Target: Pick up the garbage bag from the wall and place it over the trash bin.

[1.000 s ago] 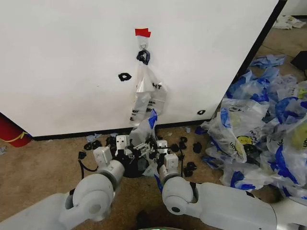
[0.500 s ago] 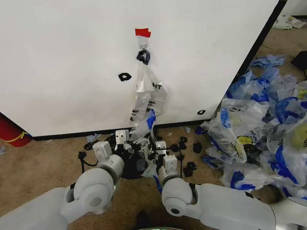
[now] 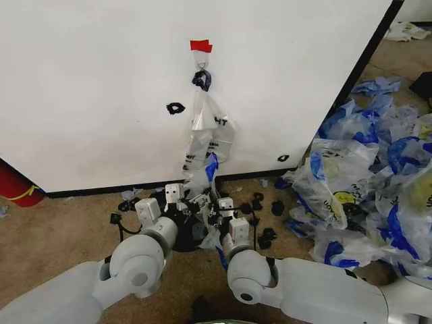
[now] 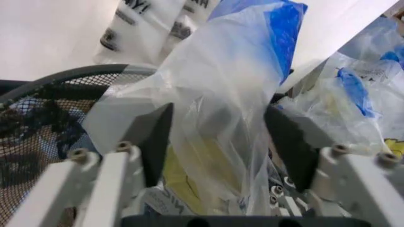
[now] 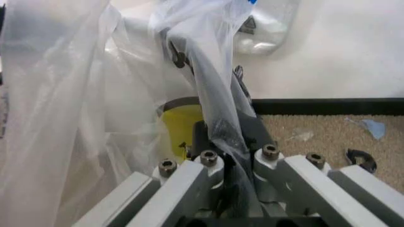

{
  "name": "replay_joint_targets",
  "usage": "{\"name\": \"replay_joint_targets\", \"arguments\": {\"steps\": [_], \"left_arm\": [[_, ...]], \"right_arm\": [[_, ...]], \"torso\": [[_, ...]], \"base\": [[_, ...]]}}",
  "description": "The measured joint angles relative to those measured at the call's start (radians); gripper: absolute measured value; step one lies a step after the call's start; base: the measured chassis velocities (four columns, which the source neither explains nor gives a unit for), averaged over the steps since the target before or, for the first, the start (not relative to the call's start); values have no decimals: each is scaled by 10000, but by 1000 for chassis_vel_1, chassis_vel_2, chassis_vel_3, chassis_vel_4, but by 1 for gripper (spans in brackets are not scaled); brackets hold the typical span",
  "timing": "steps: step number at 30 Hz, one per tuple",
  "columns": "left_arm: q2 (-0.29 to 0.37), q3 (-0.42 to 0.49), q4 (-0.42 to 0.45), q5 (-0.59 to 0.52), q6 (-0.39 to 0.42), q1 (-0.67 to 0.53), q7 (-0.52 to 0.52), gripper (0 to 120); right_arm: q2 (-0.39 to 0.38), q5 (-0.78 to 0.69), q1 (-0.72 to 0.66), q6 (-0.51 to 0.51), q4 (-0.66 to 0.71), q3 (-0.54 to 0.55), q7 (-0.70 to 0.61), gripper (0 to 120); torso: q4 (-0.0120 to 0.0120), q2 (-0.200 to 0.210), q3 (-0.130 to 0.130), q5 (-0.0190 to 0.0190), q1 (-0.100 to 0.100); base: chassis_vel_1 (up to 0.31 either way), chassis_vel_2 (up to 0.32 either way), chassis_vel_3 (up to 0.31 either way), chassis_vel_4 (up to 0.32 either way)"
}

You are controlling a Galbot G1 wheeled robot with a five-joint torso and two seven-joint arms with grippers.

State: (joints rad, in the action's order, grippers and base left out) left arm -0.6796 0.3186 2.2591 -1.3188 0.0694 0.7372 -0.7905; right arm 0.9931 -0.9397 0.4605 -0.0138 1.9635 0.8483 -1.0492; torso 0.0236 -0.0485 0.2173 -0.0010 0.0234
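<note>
End effectors first: your right one [image 5: 230,165] is pinched shut on a strip of the bag [image 4: 221,109]; left [image 4: 218,137] is spread apart w/ bag film between its fingers. Bag sits over the bin [image 4: 57,85], below the wall [image 3: 101,88].

Wall [image 3: 94,88] at back, clear bag [image 3: 206,131] hanging from its hook [image 3: 201,64], trash bin [image 3: 185,233] on floor just before it, garbage bag [image 3: 204,182] over bin between left gripper [image 3: 177,202] and right gripper [image 3: 219,214], heap of bags [image 3: 371,182] on right.
</note>
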Motion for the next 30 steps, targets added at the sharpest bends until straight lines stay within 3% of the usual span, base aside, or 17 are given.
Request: {"name": "replay_joint_targets", "arguments": {"steps": [15,30], "left_arm": [[233,-191,-5,236,-58,168,-1,0],[1280,-430,-46,469,-84,521,1,0]], "right_arm": [[-160,186,117,70,26,-55,57,0],[-629,317,431,181,358,-598,137,0]], "torso": [[0,0,0,0,0],[-1,0,0,0,0]], "base": [[0,0,0,0],[0,0,0,0]]}}
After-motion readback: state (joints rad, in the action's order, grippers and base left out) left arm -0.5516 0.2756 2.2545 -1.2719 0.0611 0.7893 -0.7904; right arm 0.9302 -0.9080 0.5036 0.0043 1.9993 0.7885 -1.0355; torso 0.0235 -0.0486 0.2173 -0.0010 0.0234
